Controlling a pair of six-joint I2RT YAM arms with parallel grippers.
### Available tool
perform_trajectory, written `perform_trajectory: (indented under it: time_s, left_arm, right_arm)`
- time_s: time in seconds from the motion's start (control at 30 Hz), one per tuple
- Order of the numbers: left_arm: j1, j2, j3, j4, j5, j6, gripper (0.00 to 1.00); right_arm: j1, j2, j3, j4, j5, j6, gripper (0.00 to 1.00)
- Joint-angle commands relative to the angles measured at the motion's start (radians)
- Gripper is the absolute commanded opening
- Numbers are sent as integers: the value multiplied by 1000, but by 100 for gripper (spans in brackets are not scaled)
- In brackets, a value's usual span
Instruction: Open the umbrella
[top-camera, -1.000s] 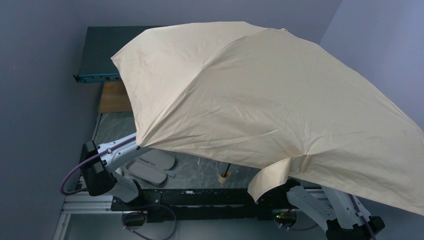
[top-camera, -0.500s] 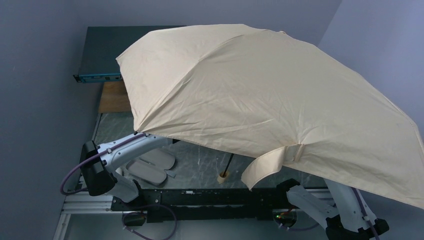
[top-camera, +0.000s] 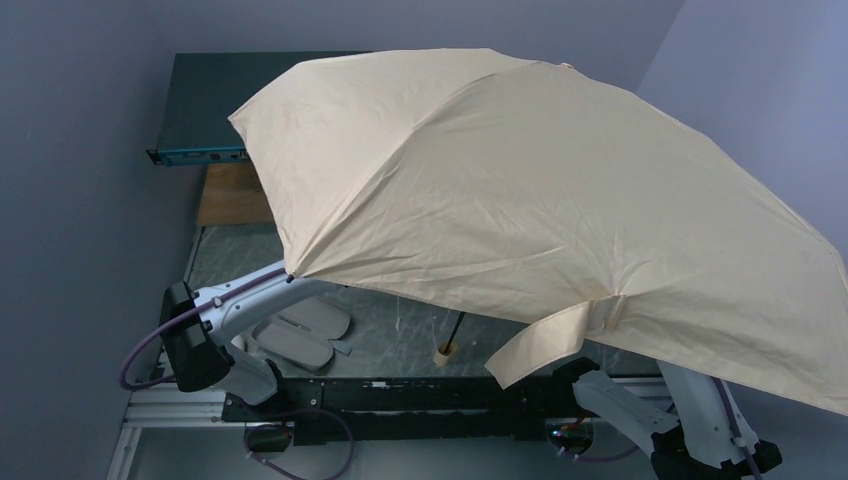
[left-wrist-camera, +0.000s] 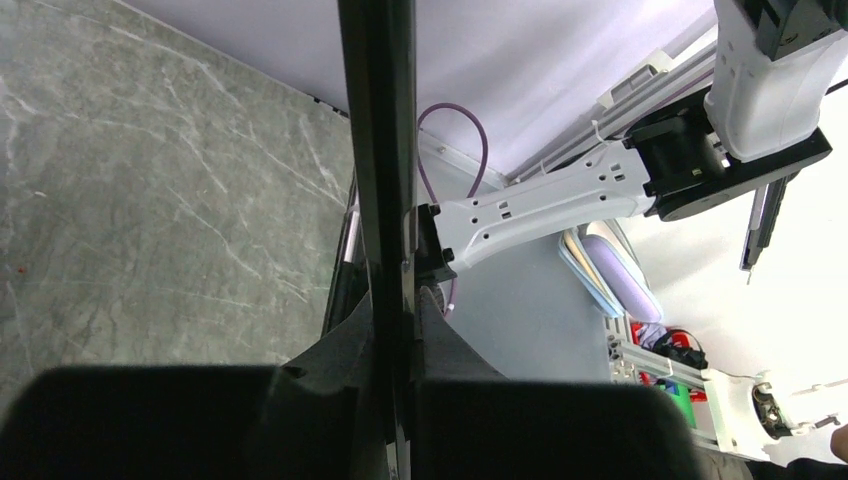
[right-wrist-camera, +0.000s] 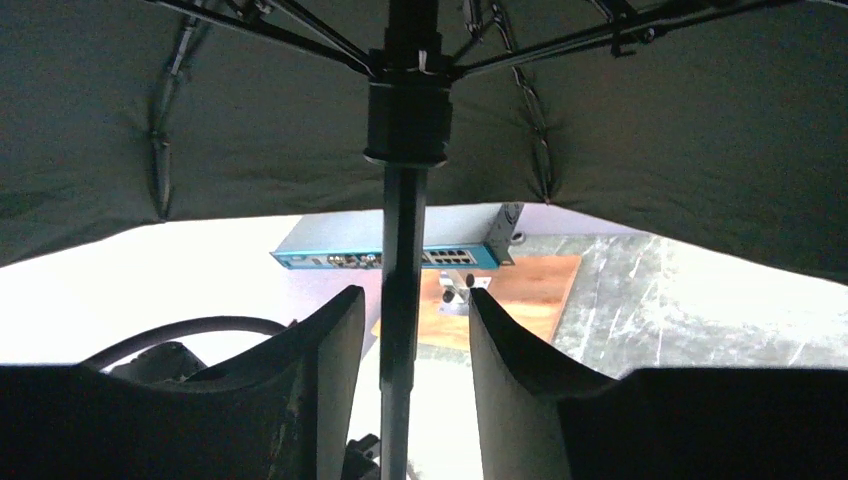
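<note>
The tan-beige fabric folding umbrella (top-camera: 520, 190) is spread over the grey marbled worktop (top-camera: 390, 335). Its canopy reaches toward 3 o'clock and its cream handle (top-camera: 447, 350) sits at 6 o'clock. The left fingers (left-wrist-camera: 335, 365) clamp its black shaft (right-wrist-camera: 402, 260). The right fingers (right-wrist-camera: 320, 370) straddle the shaft, parted and not gripping, below the black runner collar (right-wrist-camera: 405, 120) at 12 o'clock. Opening looks all but done; the next move is closing the right fingers on the shaft below the collar.

- No words, brands or numbers can be read anywhere.
- The blue-fronted box (right-wrist-camera: 330, 258) at the far end of the bench (top-camera: 220, 260) is too small and blurred to read.
</note>
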Motion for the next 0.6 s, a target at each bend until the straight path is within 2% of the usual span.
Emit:
perform_trajectory:
  time_s: [0.0,0.17,0.33,0.43,0.53,0.57]
  left_arm:
    - [-14,-25,70,39,-12,65,0]
    - [-26,-20,78,22,-30,87,0]
    - [-41,-13,89,1,-52,114,0]
    - [-52,-2,109,-32,-70,145,0]
    - [-60,9,122,-52,-83,169,0]
    - [-61,12,124,-57,-85,176,0]
  right_arm:
    - [3,9,35,-35,-14,-8,43]
    - [3,1,15,-10,-23,-3,35]
    - [3,12,24,-32,-35,-12,31]
    - [3,5,15,-31,-35,-23,19]
    - [4,-19,-11,-5,-30,-37,1]
    - [3,-29,-22,8,-30,-44,0]
